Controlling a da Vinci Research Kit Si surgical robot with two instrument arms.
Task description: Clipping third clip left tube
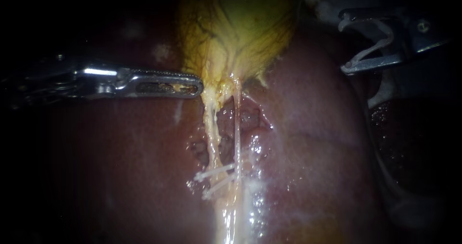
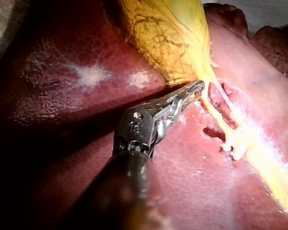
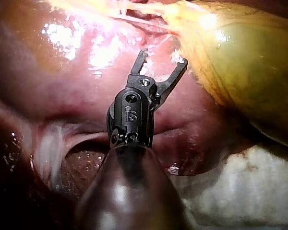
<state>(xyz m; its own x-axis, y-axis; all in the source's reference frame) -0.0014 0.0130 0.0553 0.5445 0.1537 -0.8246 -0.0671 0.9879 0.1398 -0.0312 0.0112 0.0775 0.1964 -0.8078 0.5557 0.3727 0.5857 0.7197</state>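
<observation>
Your left instrument comes in level from the left. Its 2 slotted jaws lie together, clamped on the pale edge of the gallbladder where it narrows to its neck. The left wrist view shows the same grip from behind, with the shaft leading up to the tip at the yellow tissue. Your right instrument sits at the upper right, well apart from the tubes, its 2 jaws spread wide with an open white clip between them. Only the right wrist view shows those jaws poised over the liver, just beside the gallbladder's flank. Whether they touch the surface cannot be told. The left tube, the thicker pale strand, runs down from the neck. The thinner right tube lies close beside it, with a raw, opened pocket between the 2. Lower down, 2 white clips lie tilted across the strands, one just below the other. The endoscope view does not show whether they grip the left tube alone or both, and in the left wrist view they merge into 1 pale lump. The liver around the tubes is wet and glistening. The right wrist view shows a white cloth under the liver's edge. The left wrist view shows 2 pale patches on the liver beside the gallbladder.
</observation>
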